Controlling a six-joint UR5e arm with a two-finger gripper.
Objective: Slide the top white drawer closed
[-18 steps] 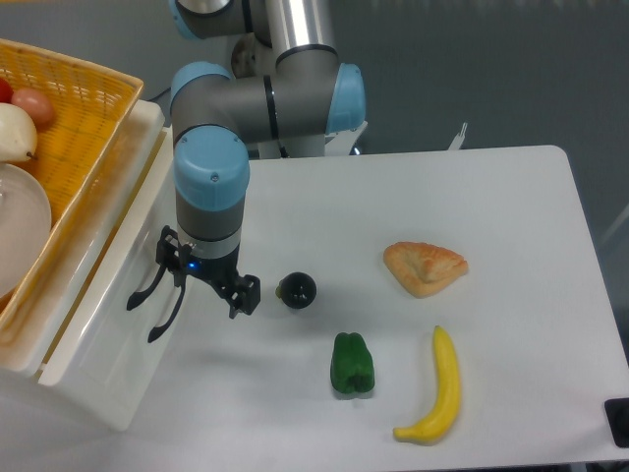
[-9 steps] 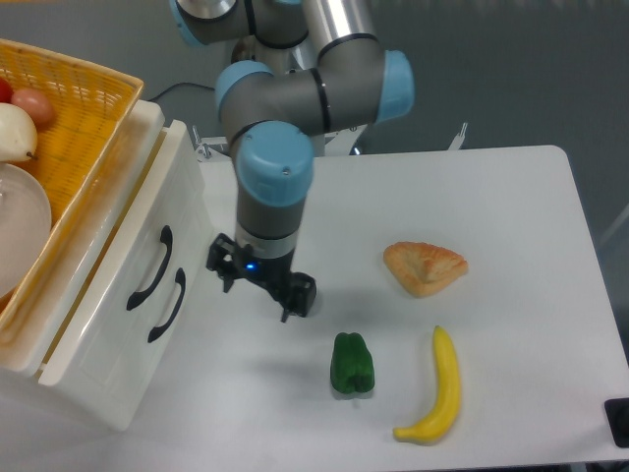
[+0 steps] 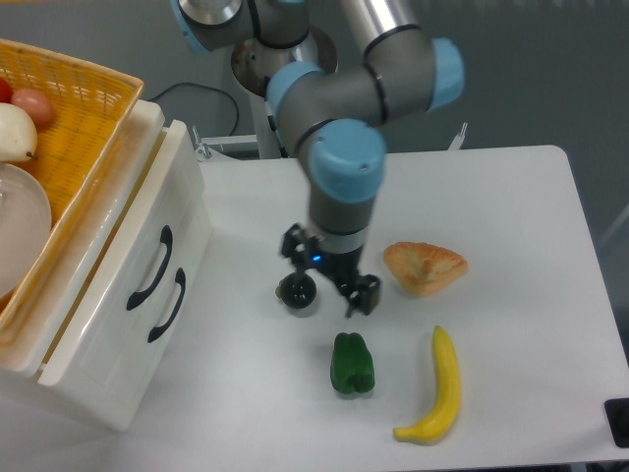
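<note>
my claw (image 3: 328, 273) hangs over the middle of the table (image 3: 511, 206), well apart from the cabinet.

the top white drawer (image 3: 162, 231) sits at the left of the frame, its front about flush with the lower drawer front (image 3: 118, 339), each carrying a curved black handle; the upper handle (image 3: 150, 269) lies just up and left of the lower one. my claw's fingers are spread wide and hold nothing; one fingertip (image 3: 361, 295) shows at the lower right, another by a small black ball (image 3: 297, 290) just below it, though i cannot tell if they touch. a pastry (image 3: 425, 266) lies to the right of my claw, a green pepper (image 3: 352, 364) below it, a banana (image 3: 437, 385) at lower right. a yellow wicker basket (image 3: 79, 108) rests on the cabinet at upper left.
</note>
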